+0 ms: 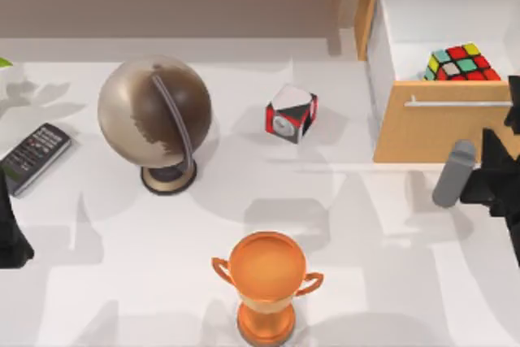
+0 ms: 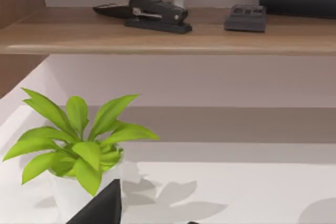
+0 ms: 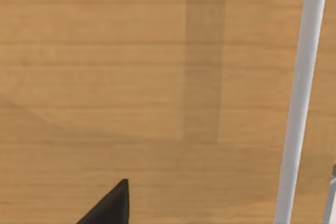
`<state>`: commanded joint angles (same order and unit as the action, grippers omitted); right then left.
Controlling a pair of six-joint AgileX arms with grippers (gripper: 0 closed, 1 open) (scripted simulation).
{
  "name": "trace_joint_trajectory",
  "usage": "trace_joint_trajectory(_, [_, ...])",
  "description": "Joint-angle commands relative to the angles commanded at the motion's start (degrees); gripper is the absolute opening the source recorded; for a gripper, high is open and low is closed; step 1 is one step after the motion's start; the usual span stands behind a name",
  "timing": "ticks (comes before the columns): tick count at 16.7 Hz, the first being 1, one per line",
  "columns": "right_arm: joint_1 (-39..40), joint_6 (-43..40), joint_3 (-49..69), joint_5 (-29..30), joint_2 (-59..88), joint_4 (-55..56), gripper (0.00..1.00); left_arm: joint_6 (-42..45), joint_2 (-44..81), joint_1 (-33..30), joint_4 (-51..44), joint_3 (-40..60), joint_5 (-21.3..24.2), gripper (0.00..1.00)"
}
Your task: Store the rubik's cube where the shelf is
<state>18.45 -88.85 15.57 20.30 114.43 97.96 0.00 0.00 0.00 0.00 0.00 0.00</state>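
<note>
So the rubik's cube (image 1: 461, 63) sits in the open drawer (image 1: 443, 132), upper right; right gripper (image 1: 494, 175) should back away, then take the cube out, jaws' state unclear.

Probably a home office: stapler (image 2: 157, 13) on a wooden shelf (image 2: 168, 38), globe (image 1: 154, 115), trophy (image 1: 265, 286).
</note>
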Motion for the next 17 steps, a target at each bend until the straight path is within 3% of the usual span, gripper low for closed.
trace_joint_trajectory(11, [1.82, 0.03, -4.17, 1.85, -0.49, 3.73, 1.00, 0.00, 0.00, 0.00, 0.00, 0.00, 0.00, 1.00])
trace_joint_trajectory(17, [6.54, 1.64, -0.87, 0.99, -1.00, -2.85, 1.00, 0.00, 0.00, 0.00, 0.00, 0.00, 0.00, 1.00])
